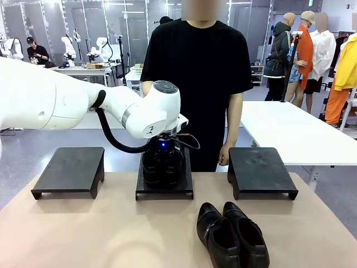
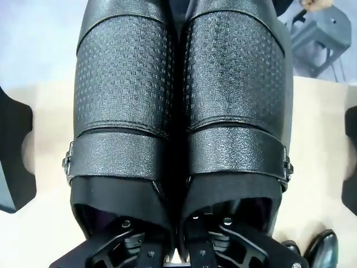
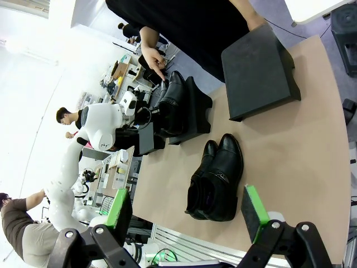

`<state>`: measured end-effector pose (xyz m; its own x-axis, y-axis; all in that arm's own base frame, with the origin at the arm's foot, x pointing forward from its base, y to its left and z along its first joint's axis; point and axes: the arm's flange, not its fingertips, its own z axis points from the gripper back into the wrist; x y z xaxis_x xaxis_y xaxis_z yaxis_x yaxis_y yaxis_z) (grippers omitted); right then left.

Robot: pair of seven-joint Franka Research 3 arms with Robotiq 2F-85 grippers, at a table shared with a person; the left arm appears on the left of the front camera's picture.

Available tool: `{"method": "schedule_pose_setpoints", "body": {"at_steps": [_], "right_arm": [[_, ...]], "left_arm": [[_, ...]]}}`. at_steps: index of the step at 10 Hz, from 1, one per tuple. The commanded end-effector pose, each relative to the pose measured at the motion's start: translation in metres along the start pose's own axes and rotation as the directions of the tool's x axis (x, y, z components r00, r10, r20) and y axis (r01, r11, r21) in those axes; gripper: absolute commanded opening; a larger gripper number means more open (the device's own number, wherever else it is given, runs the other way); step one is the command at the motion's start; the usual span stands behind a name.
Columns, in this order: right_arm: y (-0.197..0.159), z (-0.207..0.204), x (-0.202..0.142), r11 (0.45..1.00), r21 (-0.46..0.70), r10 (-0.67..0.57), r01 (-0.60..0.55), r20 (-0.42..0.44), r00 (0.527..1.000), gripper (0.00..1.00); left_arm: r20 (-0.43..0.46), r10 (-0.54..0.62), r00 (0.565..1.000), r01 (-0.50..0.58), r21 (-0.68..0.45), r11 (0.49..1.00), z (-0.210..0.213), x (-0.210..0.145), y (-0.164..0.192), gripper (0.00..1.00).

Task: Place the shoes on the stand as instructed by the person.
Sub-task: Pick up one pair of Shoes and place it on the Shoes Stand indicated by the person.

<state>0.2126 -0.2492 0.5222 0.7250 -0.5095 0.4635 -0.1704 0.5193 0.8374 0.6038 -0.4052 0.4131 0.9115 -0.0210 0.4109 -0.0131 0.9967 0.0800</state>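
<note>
Front view: left pincer (image 1: 162, 152) grips a shoe pair (image 1: 162, 166) on the middle stand (image 1: 164, 190); other pair (image 1: 231, 234) at 5 o'clock on the bench (image 1: 111, 229). Right pincer (image 3: 184, 215) gapes empty.

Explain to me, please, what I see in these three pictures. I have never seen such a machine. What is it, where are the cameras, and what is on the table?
It is a robot with two white arms at a table, and each arm ends in two fingers for grasping.

The front picture is taken from the robot's side, looking across at the person in a black T-shirt. The other two pictures come from cameras on the wrists, looking along the fingers.

On the table stand three low black stands: left, middle and right. The left gripper is shut on one pair of black shoes, holding it on the middle stand. In the right wrist picture the person's hand points down at that pair.

A second pair of shoes lies on the table near the robot. The right gripper is open, holds nothing and hangs above the table near this pair.
</note>
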Motion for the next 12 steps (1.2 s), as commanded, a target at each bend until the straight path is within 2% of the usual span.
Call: {"method": "schedule_pose_setpoints", "body": {"at_steps": [1,5,6,7,9,10,11,12], "right_arm": [[0.001,0.001,0.000,1.000,0.013,0.014,-0.014,0.008,1.000,1.00],[0.001,0.001,0.000,1.000,0.013,0.014,-0.014,0.008,1.000,1.00],[0.001,0.001,0.000,1.000,0.013,0.014,-0.014,0.008,1.000,1.00],[0.001,0.001,0.000,1.000,0.013,0.014,-0.014,0.008,1.000,1.00],[0.001,0.001,0.000,1.000,0.013,0.014,-0.014,0.008,1.000,1.00],[0.001,0.001,0.000,1.000,0.013,0.014,-0.014,0.008,1.000,1.00],[0.001,0.001,0.000,1.000,0.013,0.014,-0.014,0.008,1.000,1.00],[0.001,0.001,0.000,1.000,0.013,0.014,-0.014,0.008,1.000,1.00]], "left_arm": [[0.021,-0.011,1.000,0.012,-0.045,0.999,0.000,0.013,0.001,0.09],[0.001,-0.010,1.000,0.010,-0.036,0.999,0.004,0.012,0.001,0.77],[-0.007,-0.012,1.000,0.012,-0.048,0.999,0.010,0.010,0.003,0.91],[-0.004,-0.012,1.000,0.012,-0.040,0.999,0.017,0.008,0.006,1.00],[-0.005,-0.011,1.000,0.011,-0.025,1.000,0.028,0.006,0.006,1.00],[-0.006,-0.011,1.000,0.011,-0.025,1.000,0.031,0.004,0.006,0.95],[-0.009,-0.002,1.000,0.002,-0.014,1.000,0.035,0.003,0.006,1.00],[-0.016,0.005,1.000,-0.005,-0.017,1.000,0.038,0.002,0.006,1.00]]}}
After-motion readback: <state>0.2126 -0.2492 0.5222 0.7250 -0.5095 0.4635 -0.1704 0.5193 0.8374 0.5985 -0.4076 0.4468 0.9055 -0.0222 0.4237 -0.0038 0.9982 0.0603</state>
